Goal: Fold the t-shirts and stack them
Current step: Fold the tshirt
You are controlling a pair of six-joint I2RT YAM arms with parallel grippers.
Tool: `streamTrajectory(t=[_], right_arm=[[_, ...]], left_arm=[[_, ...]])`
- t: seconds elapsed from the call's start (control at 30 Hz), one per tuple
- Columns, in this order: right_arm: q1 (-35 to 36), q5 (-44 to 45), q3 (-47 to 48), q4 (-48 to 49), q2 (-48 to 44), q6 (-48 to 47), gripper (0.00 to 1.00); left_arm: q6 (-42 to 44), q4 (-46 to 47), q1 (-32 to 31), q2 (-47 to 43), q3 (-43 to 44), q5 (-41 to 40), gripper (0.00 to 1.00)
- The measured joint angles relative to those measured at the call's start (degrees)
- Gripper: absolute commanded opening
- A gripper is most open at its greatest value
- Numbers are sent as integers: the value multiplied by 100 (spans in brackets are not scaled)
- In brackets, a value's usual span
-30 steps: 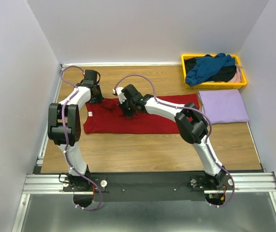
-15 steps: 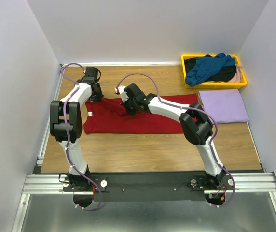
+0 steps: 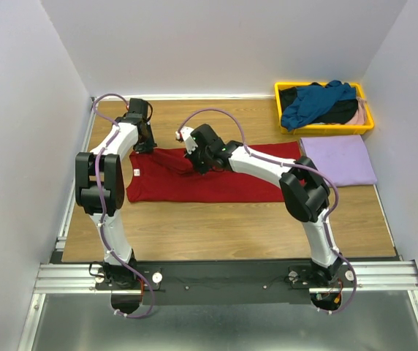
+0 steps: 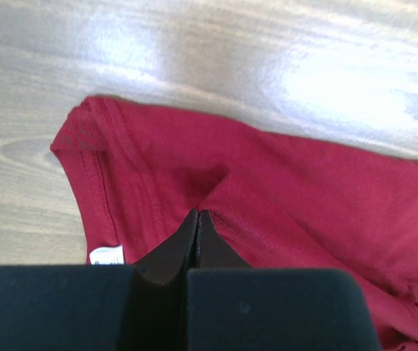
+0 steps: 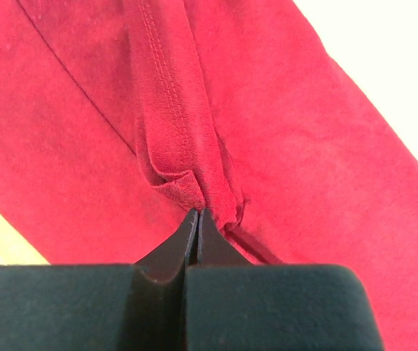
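The dark red t-shirt lies spread across the middle of the table. My left gripper is shut on the cloth near its far left corner; in the left wrist view the fingertips pinch a pucker of red cloth beside a white label. My right gripper is shut on a bunched hemmed fold near the shirt's far edge, seen at the jaw tips on the red cloth. A folded lavender t-shirt lies at the right.
A yellow tray at the far right holds a teal blue shirt on top of a black one, with a pale pink one at its right end. Wood table lies in front of the red shirt. White walls close in three sides.
The right gripper has risen slightly and the left has barely moved, both with the red cloth pinched. The right arm's elbow has swung right. The shirt's far edge is drawn up a little.
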Motion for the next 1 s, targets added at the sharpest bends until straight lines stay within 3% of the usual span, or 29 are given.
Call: streamTrajectory(t=[0.43, 0.53, 0.67, 0.7, 0.77, 0.9, 1.0], right_arm=[[0, -319, -369, 15, -105, -28, 6], [0, -380, -374, 13, -105, -31, 14], [-2, -455, -374, 9, -105, -46, 38], [-2, -461, -374, 9, -105, -48, 41], [-2, -459, -374, 4, -105, -37, 45], [-7, -448, -374, -7, -133, -13, 45], [-55, -459, -367, -4, -210, 98, 45]], left_arm=[[61, -116, 0, -2, -492, 0, 1], [59, -122, 0, 2, -629, 0, 7], [57, -79, 0, 0, -629, -48, 20], [59, -76, 0, 0, -629, -79, 28], [55, -74, 0, -9, -625, -164, 38], [26, -37, 0, -90, -612, -264, 50], [-4, 4, 0, -275, -610, -297, 50]])
